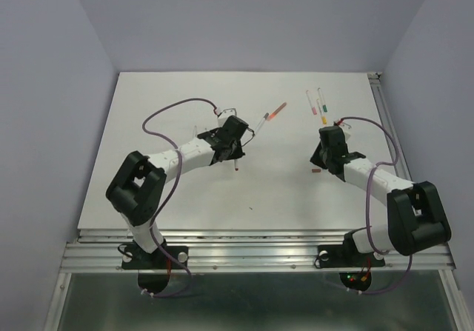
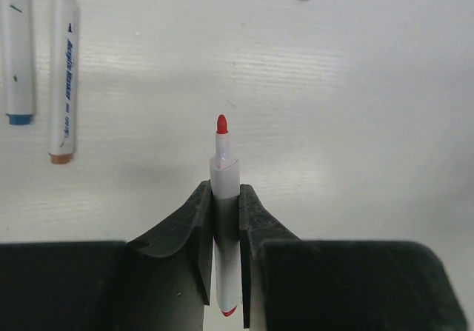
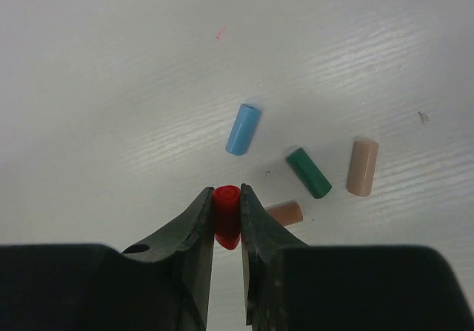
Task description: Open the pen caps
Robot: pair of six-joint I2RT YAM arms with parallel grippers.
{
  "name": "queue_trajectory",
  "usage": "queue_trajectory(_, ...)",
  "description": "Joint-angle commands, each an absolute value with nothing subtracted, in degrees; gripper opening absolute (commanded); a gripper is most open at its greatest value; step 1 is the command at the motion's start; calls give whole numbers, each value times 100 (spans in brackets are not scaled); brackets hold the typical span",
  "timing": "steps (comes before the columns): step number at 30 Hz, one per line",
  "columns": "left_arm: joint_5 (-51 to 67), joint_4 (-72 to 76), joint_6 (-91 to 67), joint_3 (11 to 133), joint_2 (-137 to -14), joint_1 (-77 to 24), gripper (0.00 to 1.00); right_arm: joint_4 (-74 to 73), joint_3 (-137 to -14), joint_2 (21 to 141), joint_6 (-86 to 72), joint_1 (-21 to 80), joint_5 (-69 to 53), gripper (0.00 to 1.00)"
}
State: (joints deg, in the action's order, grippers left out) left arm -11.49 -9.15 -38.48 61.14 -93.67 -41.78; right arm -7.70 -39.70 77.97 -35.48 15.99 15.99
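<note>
My left gripper is shut on a white pen whose red tip is bare and points away from me. In the top view it hangs over the table's middle left. My right gripper is shut on a red cap, held just above the table; in the top view it is at the middle right. Loose caps lie beyond it: blue, green, beige and a tan one partly behind the right finger.
Two pens lie left of the left gripper, one with a blue end, one with a brown end. A red-orange pen lies mid-table. Three more pens lie at the back right. The table's metal rail runs along the near edge.
</note>
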Motion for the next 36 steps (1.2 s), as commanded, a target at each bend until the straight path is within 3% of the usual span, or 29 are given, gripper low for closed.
queue_trajectory(1,-2047,-2065,-3481,6925,-9887,-4157,1,-598,-3876,7874,-3410,1608,1494,6)
queue_trajectory(9,-2285,-2381,-3313,7383,-10248,-3867,6,-641,-3972,8402,-3392,1608,1371,7)
queue_trajectory(14,-2373,-2435,-3235,7418,-10336,-3832,12,-686,-3982,8332,-3445,1608,1424,27)
queue_trajectory(19,-2399,-2593,-3217,7506,-10468,-3806,16,-747,-3973,8218,-3454,1608,1398,40)
queue_trajectory(20,-2408,-2601,-3217,7506,-10468,-3797,20,-756,-3973,8183,-3454,1617,1397,41)
queue_trajectory(24,-2417,-2610,-3182,7515,-10424,-3797,35,-817,-3955,7955,-3480,1608,1389,61)
queue_trajectory(30,-2444,-2628,-3041,7559,-10345,-3788,52,-896,-3859,7261,-3463,1617,1301,77)
queue_trajectory(33,-2321,-2506,-2875,7655,-10240,-3788,59,-905,-3762,6795,-3419,1617,1248,100)
queue_trajectory(36,-1909,-2138,-2446,7813,-10090,-3797,65,-774,-3648,6329,-3392,1617,1178,100)
